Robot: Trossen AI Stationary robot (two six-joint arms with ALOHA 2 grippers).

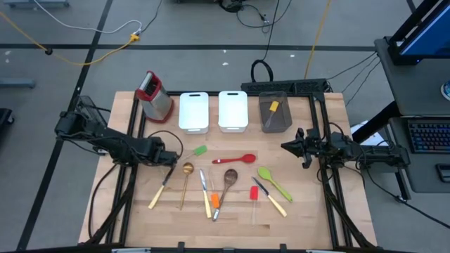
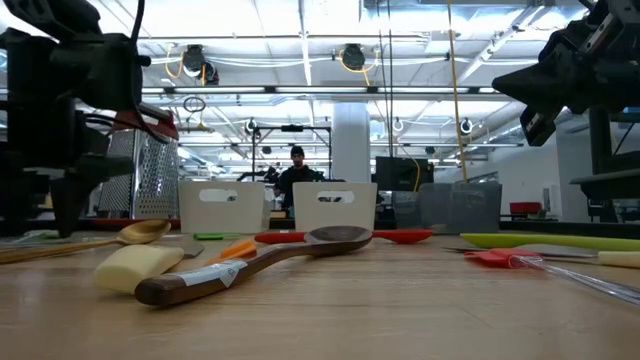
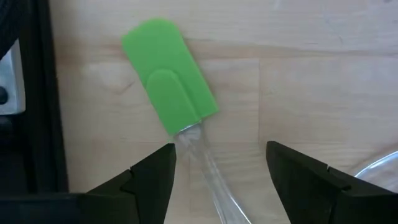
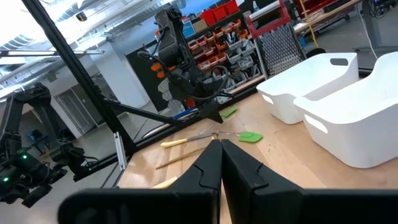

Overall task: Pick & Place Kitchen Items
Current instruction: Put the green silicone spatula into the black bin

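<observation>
The left gripper point(image 3: 221, 171) hung low over the wooden table point(image 1: 309, 218) with its fingers point(image 3: 149, 180) spread, one on each side of the clear handle of the green spatula point(image 3: 169, 74); whether they touched it could not be told. The spatula's green blade lay flat just beyond the fingertips. Just past that gripper lay a gold spoon point(image 1: 186, 174) and a cream-handled knife point(image 1: 160, 188), and farther off a red spoon point(image 1: 235, 159), a wooden spoon point(image 1: 227, 181) and a green spoon point(image 1: 273, 181). The right gripper point(image 4: 221, 163) waited well apart at the table's other side, raised, its fingers pressed together and holding nothing.
</observation>
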